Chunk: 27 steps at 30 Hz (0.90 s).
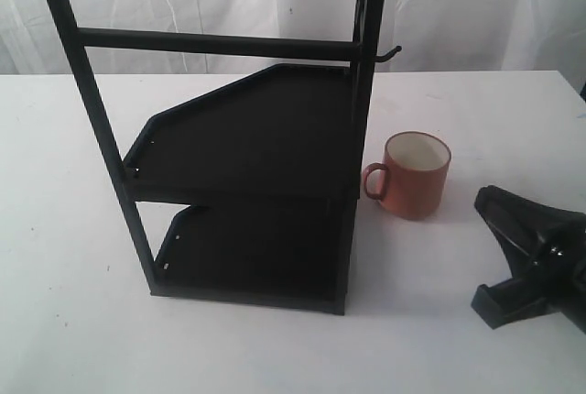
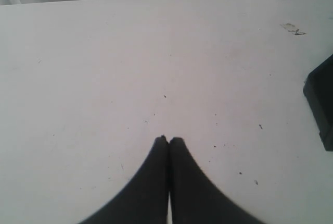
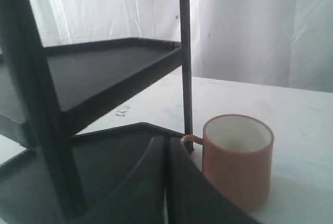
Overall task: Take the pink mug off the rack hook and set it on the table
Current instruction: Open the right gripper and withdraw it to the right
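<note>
A white curtain (image 1: 476,9) was seen hanging behind the plain white table (image 1: 73,321). The pink mug (image 1: 417,179) was found upright on that table, just beside the rack (image 1: 247,137) on its right side. Its handle was turned toward the rack's post and its cream inside was empty. The rack hook (image 1: 389,53) above it was bare, so the task was judged all but done. The right gripper (image 3: 167,138) was seen low and near the mug, its jaws pressed together on nothing. The left gripper (image 2: 168,139) was likewise closed and empty over bare tabletop. The step in hand was judged to be a clean retreat. The right arm would best be drawn straight back, away from mug and post, so that neither wall nor handle is nudged. No brand, label or writing could be read anywhere.
</note>
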### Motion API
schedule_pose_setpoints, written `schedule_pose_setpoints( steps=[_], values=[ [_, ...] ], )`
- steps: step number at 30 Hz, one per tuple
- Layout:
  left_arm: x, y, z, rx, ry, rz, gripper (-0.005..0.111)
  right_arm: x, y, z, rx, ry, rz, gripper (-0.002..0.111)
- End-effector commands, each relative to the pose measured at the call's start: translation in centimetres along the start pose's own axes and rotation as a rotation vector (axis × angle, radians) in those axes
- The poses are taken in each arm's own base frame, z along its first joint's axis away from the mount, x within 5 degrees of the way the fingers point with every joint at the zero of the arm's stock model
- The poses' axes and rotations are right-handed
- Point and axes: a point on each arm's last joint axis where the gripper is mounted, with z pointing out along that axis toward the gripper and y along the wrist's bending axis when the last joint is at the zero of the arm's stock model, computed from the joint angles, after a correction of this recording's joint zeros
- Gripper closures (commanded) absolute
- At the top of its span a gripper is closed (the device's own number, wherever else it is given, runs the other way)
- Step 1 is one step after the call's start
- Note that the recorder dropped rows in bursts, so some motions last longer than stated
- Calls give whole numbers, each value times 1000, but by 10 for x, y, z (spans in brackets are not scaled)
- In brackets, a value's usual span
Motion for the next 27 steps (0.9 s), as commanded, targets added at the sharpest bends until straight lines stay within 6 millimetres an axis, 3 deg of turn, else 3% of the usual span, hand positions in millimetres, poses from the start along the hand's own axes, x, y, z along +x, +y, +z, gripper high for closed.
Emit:
schedule_pose_setpoints(
  steps=[1,9,16,22,27],
  values=[
    [0,-1,0,8,-6,-7,107,-14,12,-25,-73,-20,9,108],
    [0,-1,0,8,-6,-7,107,-34,16,-63,-15,-111,-65,108],
    [0,-1,0,8,-6,-7,107,-40,14,-88,75,-230,-251,108],
    [0,-1,0,8,-6,-7,107,-18,-12,-101,351,-2,-161,108],
    [0,-1,0,8,-6,-7,107,-15,-14,-103,388,22,-213,108]
  ],
)
